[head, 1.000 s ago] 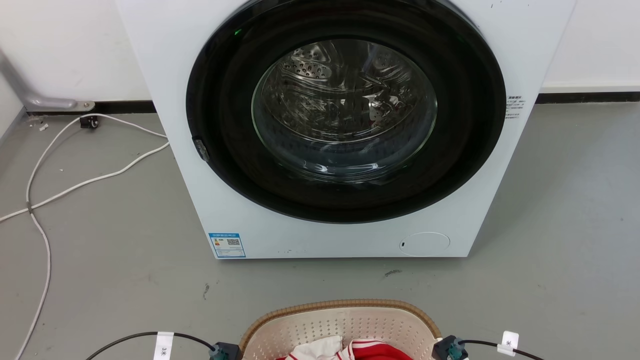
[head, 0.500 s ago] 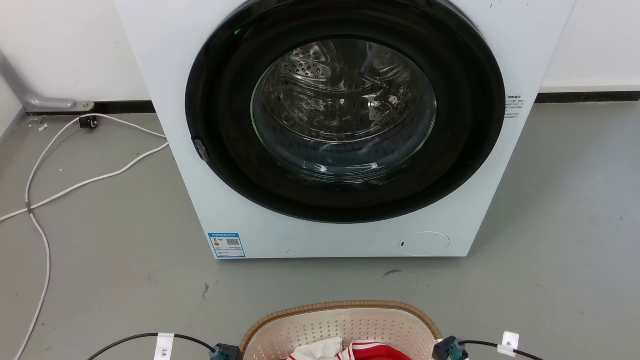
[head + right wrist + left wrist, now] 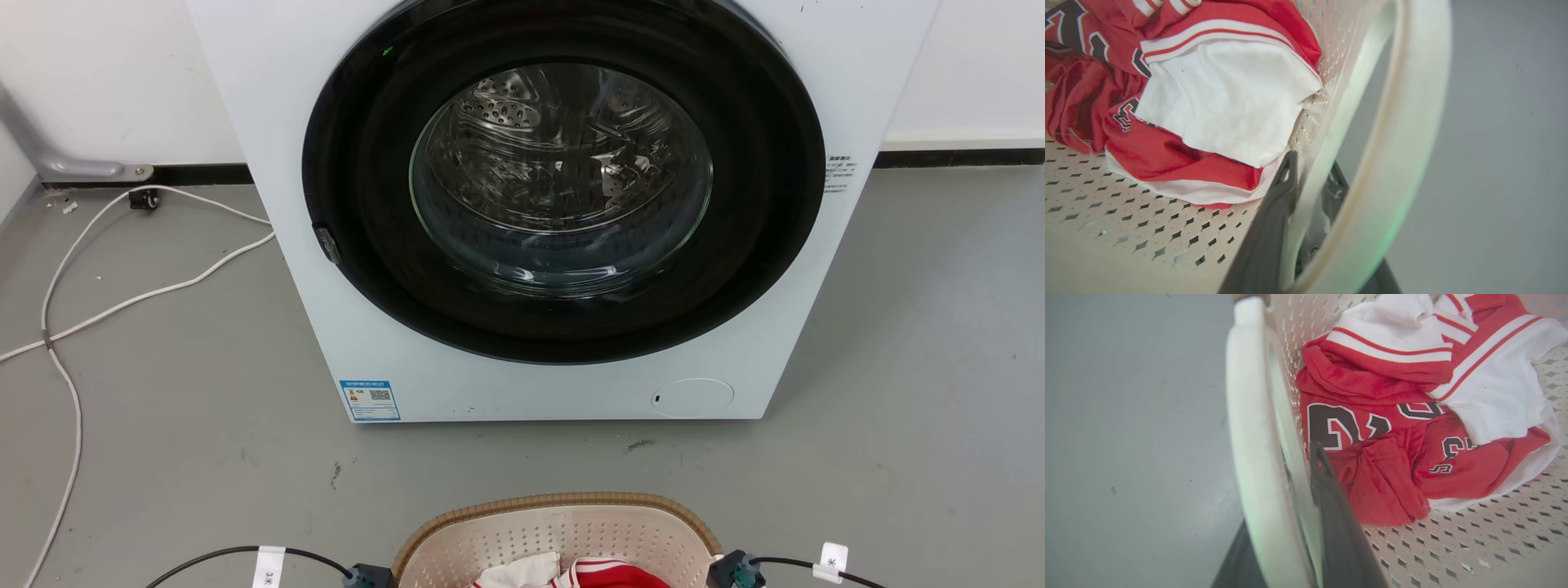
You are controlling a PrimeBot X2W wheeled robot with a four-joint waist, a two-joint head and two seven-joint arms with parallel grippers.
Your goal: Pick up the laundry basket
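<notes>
The laundry basket (image 3: 563,527), at bottom centre, is clamped by the left gripper (image 3: 1290,486) and right gripper (image 3: 1312,165) (each astride a side wall); a level lift seems called for

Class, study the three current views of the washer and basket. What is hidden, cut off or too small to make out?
Laundry basket: head view, bottom edge cuts off its near part.
Left pincer: left wrist view, white handle covers the outer finger; grip unclear.
Right pincer: right wrist view, other handle partly covers the outer finger; grip unclear.
Blue label on the washer: head view, print too small.
</notes>
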